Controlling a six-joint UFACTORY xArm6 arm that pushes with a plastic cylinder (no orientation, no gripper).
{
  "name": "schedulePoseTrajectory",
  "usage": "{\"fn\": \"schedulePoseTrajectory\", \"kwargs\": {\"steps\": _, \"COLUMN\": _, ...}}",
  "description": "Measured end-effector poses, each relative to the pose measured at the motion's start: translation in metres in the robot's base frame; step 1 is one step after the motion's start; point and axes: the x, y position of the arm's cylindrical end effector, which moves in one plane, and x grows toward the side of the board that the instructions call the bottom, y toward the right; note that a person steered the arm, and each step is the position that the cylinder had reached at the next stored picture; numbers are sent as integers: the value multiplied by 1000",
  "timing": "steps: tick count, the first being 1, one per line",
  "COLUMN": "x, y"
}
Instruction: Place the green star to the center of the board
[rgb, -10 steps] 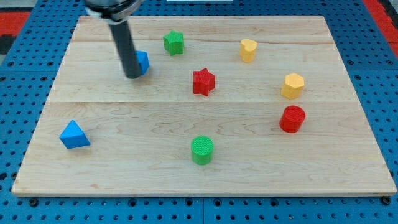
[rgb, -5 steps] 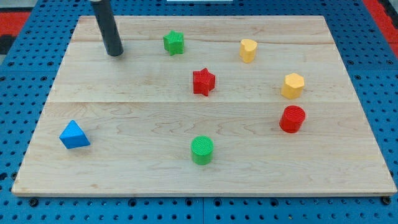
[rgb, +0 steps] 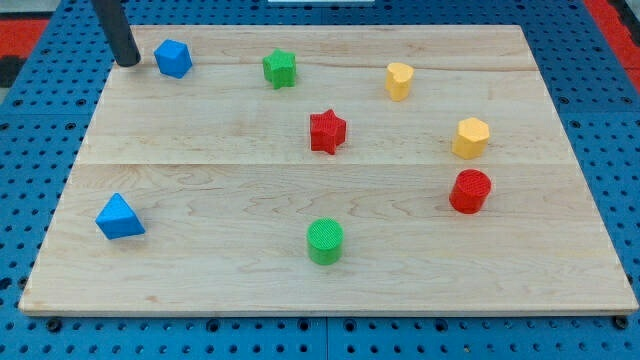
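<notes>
Camera view: the wooden surface (rgb: 200, 200) fills most of the frame and rests on a blue pegboard (rgb: 30, 150). The arm carries no hand, so there is nothing to open, close or hold; it ends in a dark rod (rgb: 115, 30) that enters from the view's top left. My tip (rgb: 127, 63) stands at the surface's top-left corner, just to the view's left of the blue cube-like block (rgb: 173, 58), with a narrow gap between them, and well apart from all other blocks.

The green star (rgb: 280, 68) lies near the view's top edge, left of centre, above and to the left of the red star (rgb: 327, 131). The red star sits close to the middle of the surface.

On the view's right side, the red cylinder (rgb: 470, 191) sits below the yellow hexagonal block (rgb: 471, 137); a second yellow block (rgb: 399, 80) lies further up and left. The green cylinder (rgb: 325, 241) lies at bottom centre. The blue triangular block (rgb: 119, 217) lies at lower left.
</notes>
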Motion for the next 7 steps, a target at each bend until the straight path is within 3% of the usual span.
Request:
{"fn": "schedulePoseTrajectory", "kwargs": {"steps": 1, "x": 44, "y": 19}}
{"fn": "schedulePoseTrajectory", "kwargs": {"steps": 2, "x": 15, "y": 55}}
{"fn": "schedulePoseTrajectory", "kwargs": {"steps": 3, "x": -10, "y": 40}}
{"fn": "schedulePoseTrajectory", "kwargs": {"steps": 5, "x": -25, "y": 153}}
{"fn": "schedulePoseTrajectory", "kwargs": {"steps": 6, "x": -16, "y": 184}}
{"fn": "schedulePoseTrajectory", "kwargs": {"steps": 7, "x": 25, "y": 236}}
